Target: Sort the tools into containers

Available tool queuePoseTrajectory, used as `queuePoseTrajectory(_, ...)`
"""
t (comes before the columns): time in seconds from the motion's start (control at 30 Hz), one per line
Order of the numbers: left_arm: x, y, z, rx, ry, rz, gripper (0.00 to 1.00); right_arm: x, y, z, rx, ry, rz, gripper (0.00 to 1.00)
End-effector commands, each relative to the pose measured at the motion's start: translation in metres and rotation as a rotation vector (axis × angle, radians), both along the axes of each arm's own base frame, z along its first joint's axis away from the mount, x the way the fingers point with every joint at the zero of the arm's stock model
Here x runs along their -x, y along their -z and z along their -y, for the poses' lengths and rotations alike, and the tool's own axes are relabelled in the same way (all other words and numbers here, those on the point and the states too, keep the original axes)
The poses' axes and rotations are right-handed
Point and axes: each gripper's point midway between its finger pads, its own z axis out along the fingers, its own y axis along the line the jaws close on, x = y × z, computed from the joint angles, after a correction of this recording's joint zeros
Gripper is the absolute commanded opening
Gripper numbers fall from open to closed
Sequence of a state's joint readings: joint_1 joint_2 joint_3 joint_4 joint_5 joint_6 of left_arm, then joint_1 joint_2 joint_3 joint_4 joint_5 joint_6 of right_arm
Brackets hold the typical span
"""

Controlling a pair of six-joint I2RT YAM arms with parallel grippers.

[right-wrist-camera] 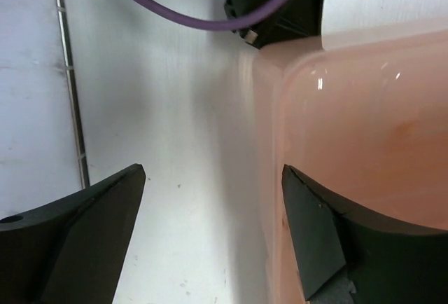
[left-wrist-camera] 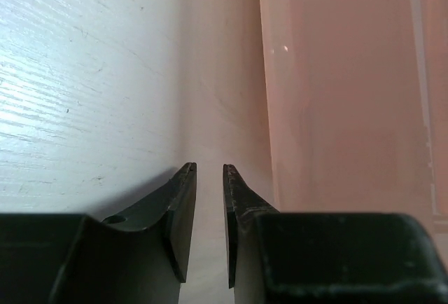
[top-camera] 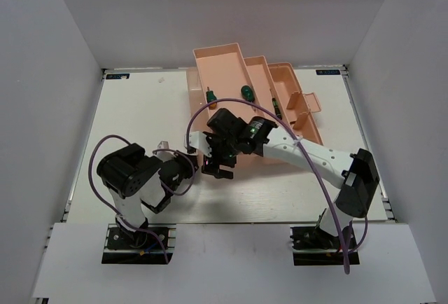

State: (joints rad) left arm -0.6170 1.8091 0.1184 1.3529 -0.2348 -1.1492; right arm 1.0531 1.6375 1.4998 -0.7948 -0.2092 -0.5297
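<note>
From above, we see the peach toolbox (top-camera: pixel 210 62) standing open on the table (top-camera: pixel 126 122), trays fanned out. A stubby green-handled screwdriver (top-camera: pixel 246 92) lies in the toolbox's middle tray, a smaller green-handled tool (top-camera: pixel 210 94) at the left side of the same tray, and a thin dark tool (top-camera: pixel 275 105) in the tray to its right. Both hands crowd the toolbox's near-left corner: the left hand (top-camera: pixel 189 160) just beside the wall, the right hand (top-camera: pixel 218 169) at the near edge. We make out no loose tool outside the toolbox; the arms may hide one.

In the left wrist view, the left hand (left-wrist-camera: pixel 210 178) shows a narrow slit between its fingers with nothing in it, over bare table just beside the toolbox wall (left-wrist-camera: pixel 336 108).

In the right wrist view, the right hand (right-wrist-camera: pixel 213 178) gapes wide and empty. One finger (right-wrist-camera: pixel 98 220) is over the table, the other at the toolbox's rounded corner (right-wrist-camera: pixel 364 122); whether it touches, we cannot tell.

We judge the sorting nearly done. To finish well, we would lift the right hand straight up from the toolbox before swinging, so no finger hooks the wall.
</note>
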Motion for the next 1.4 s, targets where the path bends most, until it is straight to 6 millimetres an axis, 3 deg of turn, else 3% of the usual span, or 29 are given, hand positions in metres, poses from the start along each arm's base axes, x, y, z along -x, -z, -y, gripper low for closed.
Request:
queuePoseTrajectory(0.0,-0.016,-0.105,0.016,0.236,0.028,0.338,0.33,0.0,-0.047,-0.02,-0.165,-0.02,0.053,0.86)
queuePoseTrajectory(0.17,-0.026,-0.118,0.023,0.259,0.042,0.373,0.33,-0.02,-0.029,-0.027,-0.167,0.156,0.074,0.88)
queuePoseTrajectory(0.2,-0.025,-0.118,0.025,0.26,0.051,0.373,0.33,-0.018,-0.014,-0.024,-0.14,0.167,0.069,0.88)
queuePoseTrajectory(0.23,-0.027,-0.119,0.026,0.261,0.051,0.376,0.33,-0.021,-0.013,-0.033,-0.165,0.182,0.093,0.88)
queuePoseTrajectory(0.27,-0.029,-0.122,0.028,0.267,0.051,0.385,0.33,-0.033,-0.008,-0.028,-0.141,0.272,0.128,0.89)
queuePoseTrajectory(0.4,-0.033,-0.119,0.033,0.264,0.062,0.378,0.33,-0.033,0.007,-0.032,-0.108,0.303,0.146,0.89)
queuePoseTrajectory(0.47,-0.034,-0.119,0.035,0.273,0.071,0.374,0.33,-0.023,0.012,-0.03,-0.076,0.276,0.121,0.89)
queuePoseTrajectory(0.5,-0.034,-0.121,0.035,0.277,0.071,0.382,0.33,-0.016,-0.002,-0.041,-0.128,0.241,0.097,0.89)
queuePoseTrajectory(0.63,-0.036,-0.118,0.032,0.271,0.062,0.375,0.33,0.001,-0.048,-0.051,-0.213,0.134,0.093,0.88)
queuePoseTrajectory(0.67,-0.036,-0.12,0.032,0.277,0.062,0.384,0.33,0.001,-0.071,-0.052,-0.235,0.125,0.116,0.86)
queuePoseTrajectory(0.77,-0.026,-0.109,0.016,0.261,0.024,0.349,0.33,-0.03,-0.058,-0.037,-0.108,0.203,0.248,0.82)
queuePoseTrajectory(0.83,-0.017,-0.108,-0.004,0.243,-0.033,0.334,0.35,-0.038,-0.028,-0.028,-0.005,0.209,0.259,0.79)
queuePoseTrajectory(0.87,-0.015,-0.095,-0.011,0.207,-0.058,0.285,0.35,-0.035,0.004,-0.014,0.081,0.186,0.246,0.79)
queuePoseTrajectory(0.9,-0.011,-0.09,-0.015,0.19,-0.067,0.263,0.36,-0.034,0.013,-0.015,0.087,0.175,0.25,0.77)
queuePoseTrajectory(0.93,-0.007,-0.104,-0.018,0.204,-0.067,0.283,0.37,-0.034,0.021,-0.012,0.109,0.169,0.255,0.77)
queuePoseTrajectory(0.97,-0.005,-0.098,-0.022,0.164,-0.073,0.268,0.37,-0.03,0.04,-0.003,0.152,0.161,0.238,0.74)
queuePoseTrajectory(1.0,-0.004,-0.081,-0.023,0.093,-0.069,0.205,0.39,-0.029,0.047,-0.003,0.164,0.163,0.226,0.72)
queuePoseTrajectory(1.03,-0.004,-0.081,-0.023,0.062,-0.064,0.201,0.41,-0.03,0.054,-0.003,0.179,0.169,0.22,0.7)
queuePoseTrajectory(1.07,-0.003,-0.097,-0.023,0.04,-0.047,0.244,0.42,-0.028,0.056,-0.001,0.194,0.169,0.212,0.69)
queuePoseTrajectory(1.1,-0.004,-0.09,-0.023,-0.007,-0.041,0.213,0.43,-0.029,0.064,0.0,0.216,0.17,0.204,0.69)
queuePoseTrajectory(1.2,0.0,-0.103,-0.028,-0.041,-0.043,0.236,0.45,-0.031,0.076,0.001,0.243,0.168,0.205,0.67)
queuePoseTrajectory(1.37,0.004,-0.089,-0.047,-0.147,-0.096,0.141,0.46,-0.035,0.08,0.006,0.279,0.184,0.224,0.64)
